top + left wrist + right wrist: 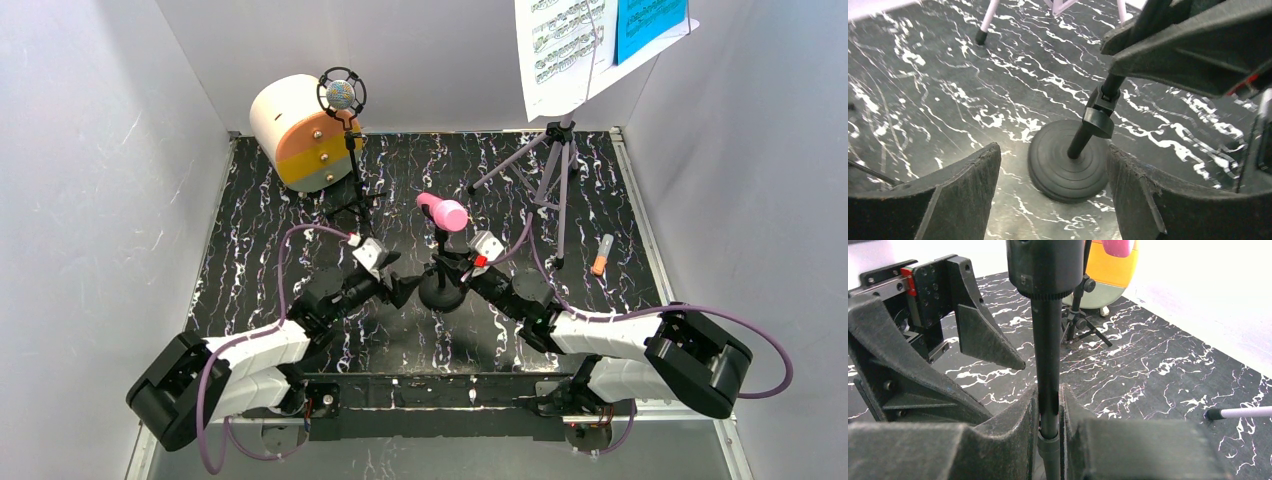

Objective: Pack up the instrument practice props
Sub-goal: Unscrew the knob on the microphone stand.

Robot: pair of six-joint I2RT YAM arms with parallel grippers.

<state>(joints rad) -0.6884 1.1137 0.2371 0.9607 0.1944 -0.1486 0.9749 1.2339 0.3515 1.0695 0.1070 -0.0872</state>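
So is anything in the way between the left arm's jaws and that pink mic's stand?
Nothing visible. The left jaws stand open facing the round base, with only table between them. The right jaws are shut on the pole above it.

Insp. notes, robot body only.

- Left arm [250, 355] & right arm [620, 345]: identical build. White shell links, black joint housings, black base blocks.
- Lilac cable [283, 270] on each arm, ending at a white plug [368, 250] w/ red tab just behind the hand.
- Left gripper [405, 287], right gripper [458, 275]: matte black/dark grey plastic.
- Fingers [963, 190]: wedge-shaped, rough grainy faces, edges slightly frayed.
- Gripper frame behind fingers: ribbed, round screw holes, small bolt heads, one red block [908, 281] on the rail.
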